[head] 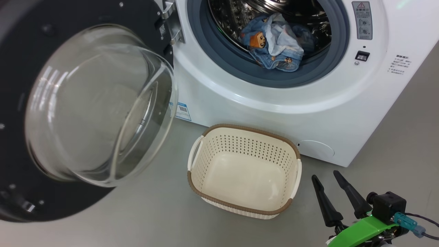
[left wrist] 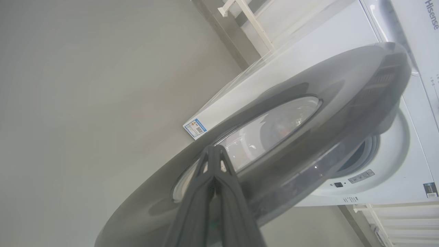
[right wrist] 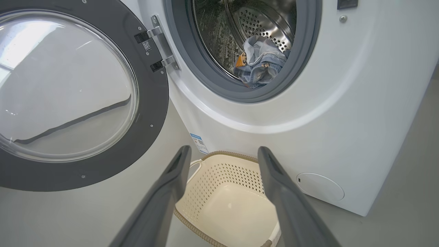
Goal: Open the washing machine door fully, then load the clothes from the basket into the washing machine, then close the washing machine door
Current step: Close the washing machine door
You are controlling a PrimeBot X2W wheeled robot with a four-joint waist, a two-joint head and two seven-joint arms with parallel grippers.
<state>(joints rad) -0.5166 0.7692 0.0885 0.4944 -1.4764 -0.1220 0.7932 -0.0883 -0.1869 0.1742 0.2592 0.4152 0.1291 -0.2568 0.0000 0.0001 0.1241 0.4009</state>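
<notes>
Inside the drum (head: 233, 15) of your washing machine (head: 260, 103), the clothes (head: 274, 44) lie in a small heap: blue jeans cloth with orange patches and something pale on top. The door (head: 20, 68) hangs wide open on the left, its glass bowl (head: 99, 109) bulging toward you. On the floor (head: 154, 212) just in front of the machine sits the empty basket (head: 247, 129). Your right pincer (head: 325, 175) is low on the right, near the basket, its two dark fingers (head: 325, 202) spread apart and holding nothing. Your left pincer (left wrist: 214, 148) has its fingers pressed together, tips right by the door's black outer ring; you cannot tell if they touch it.
</notes>
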